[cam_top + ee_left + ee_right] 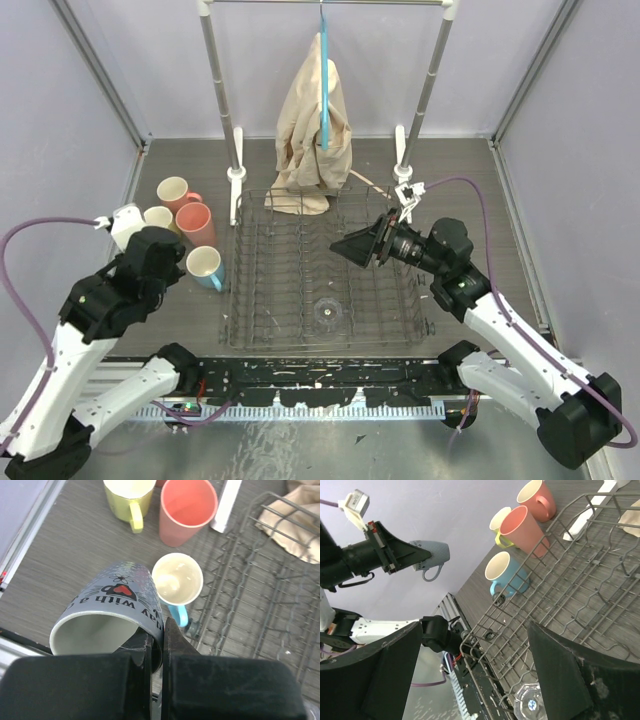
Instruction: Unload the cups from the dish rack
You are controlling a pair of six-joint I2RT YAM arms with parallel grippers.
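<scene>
Your left arm is bent low at the table's point(450, 160) left side. The left gripper point(158, 642) pinches the grey mug point(110, 605) by its wall, one finger inside the rim and one outside. The mug is tilted on its side, up off the table. Your right arm reaches over the dish rack point(262, 260), with the right gripper point(474, 626) spread wide and holding nothing.

In the top view your left wrist hides the grey mug, and the salmon cup point(195, 222) partly covers the yellow mug point(127, 492). The clear glass point(327, 312) is faint there, and the right wrist view cuts it off.

The rack is dark wire and the glass sits low in its near half. The grey mug has black lettering and a red heart. The salmon mug point(175, 190), salmon cup, yellow mug and blue mug point(176, 579) stand upright on the table left of the rack.
</scene>
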